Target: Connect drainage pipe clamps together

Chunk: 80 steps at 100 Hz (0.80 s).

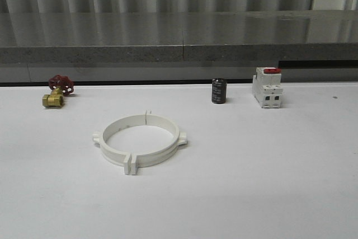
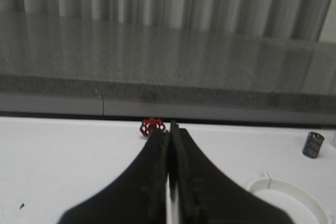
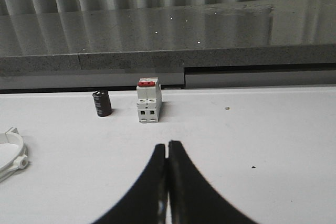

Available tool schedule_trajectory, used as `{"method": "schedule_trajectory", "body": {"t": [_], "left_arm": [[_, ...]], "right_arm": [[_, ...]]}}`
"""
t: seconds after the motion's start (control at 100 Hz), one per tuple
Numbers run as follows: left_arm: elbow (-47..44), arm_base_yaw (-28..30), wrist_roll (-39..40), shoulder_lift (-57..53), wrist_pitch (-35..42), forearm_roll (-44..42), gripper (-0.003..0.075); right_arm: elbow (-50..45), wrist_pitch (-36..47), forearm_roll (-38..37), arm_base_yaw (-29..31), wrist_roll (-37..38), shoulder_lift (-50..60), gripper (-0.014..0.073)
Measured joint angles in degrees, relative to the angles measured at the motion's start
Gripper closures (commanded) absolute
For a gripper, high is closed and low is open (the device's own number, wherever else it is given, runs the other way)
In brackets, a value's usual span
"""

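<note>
Both tools closed, empty: left tool in its wrist view, right tool in its own. Front view shows two drainage pipe clamps joined as one ring on worktop, plus one brass valve, one black cylinder, one breaker.

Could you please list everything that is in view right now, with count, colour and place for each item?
drainage pipe clamps: two, white half-rings, standing together as one ring, table centre-left
valve: one, brass body with red handwheel, far left of table
cylinder: one, black, far side, right of centre
breaker: one, white with red switch, just right of the cylinder
table: one, white
ledge: one, grey, behind the table
left gripper: black fingers, shut, holding nothing
right gripper: black fingers, shut, holding nothing
</note>
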<state>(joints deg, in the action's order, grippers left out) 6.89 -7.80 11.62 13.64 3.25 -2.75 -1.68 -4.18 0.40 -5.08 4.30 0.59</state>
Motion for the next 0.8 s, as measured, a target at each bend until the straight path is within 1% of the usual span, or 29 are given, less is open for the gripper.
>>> {"method": "schedule_trajectory", "body": {"t": [0.07,0.16,0.21,0.27,0.32,0.42,0.49,0.8], "left_arm": [[-2.95,0.92,0.00,-2.39,1.86,0.56,0.0741],[-6.40,1.73,0.00,-5.38,2.03,0.78,0.0741],[-6.70,1.87,0.00,-6.85,0.92,0.86,0.0741],[-6.70,1.97,0.00,-8.71,1.34,0.86,0.0741],[-6.70,1.97,0.19,-10.15,-0.03,0.86,0.0741],[-6.70,1.97,1.46,-12.46,-6.28,0.91,0.0741],[-6.70,1.97,1.81,-13.64,-9.14,0.91,0.0741],[-6.70,2.21,1.99,-13.85,-11.14,-1.49,0.0741]], "right_arm": [[0.00,0.00,0.00,0.00,0.00,0.00,0.0661],[0.00,0.00,0.00,0.00,0.00,0.00,0.0661],[0.00,0.00,0.00,0.00,0.00,0.00,0.0661],[0.00,0.00,0.00,0.00,0.00,0.00,0.0661],[0.00,0.00,0.00,0.00,0.00,0.00,0.0661],[0.00,0.00,0.00,0.00,0.00,0.00,0.0661],[0.00,0.00,0.00,0.00,0.00,0.00,0.0661],[0.00,0.00,0.00,0.00,0.00,0.00,0.0661]]}}
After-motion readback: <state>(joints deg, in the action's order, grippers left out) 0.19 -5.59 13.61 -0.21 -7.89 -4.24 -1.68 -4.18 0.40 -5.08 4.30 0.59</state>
